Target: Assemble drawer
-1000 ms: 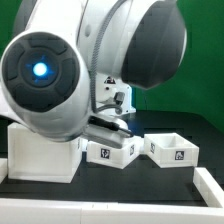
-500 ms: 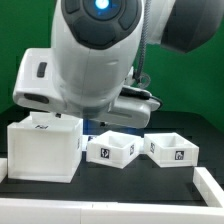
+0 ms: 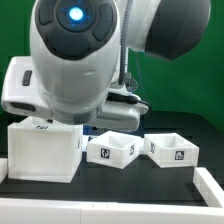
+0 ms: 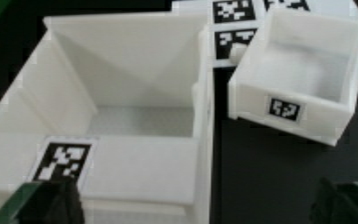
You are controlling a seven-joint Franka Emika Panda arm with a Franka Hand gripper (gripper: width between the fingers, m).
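Overhead, the arm (image 3: 75,60) fills most of the exterior view and hides its own claw there. Three white parts of the drawer stand on the black tabletop (image 3: 120,178) before a green backdrop (image 3: 205,90).

The housing (image 3: 45,152), the largest part, stands at the exterior view's left, with a square tag (image 3: 40,126) on its upper edge. The near tray (image 3: 112,150) sits just beside it, toward the exterior view's right; whether the two touch cannot be told from this view. The far tray (image 3: 175,148) stands farther to the exterior view's right, a small gap apart from the near tray. Each tray shows a tag on its front wall.

The wrist view looks down into the housing's open side, where its sloping inner walls show. One tray lies just beside the housing, turned slightly askew, with a narrow dark strip of tabletop between them. The marker board (image 4: 234,28) lies beyond both parts.

The claw (image 4: 194,205) is spread wide and grips nothing. Its two dark, blurred fingers (image 4: 43,205) show at opposite sides of the wrist view. The housing's tagged wall lies between them in the picture. Whether either finger touches the housing cannot be told.
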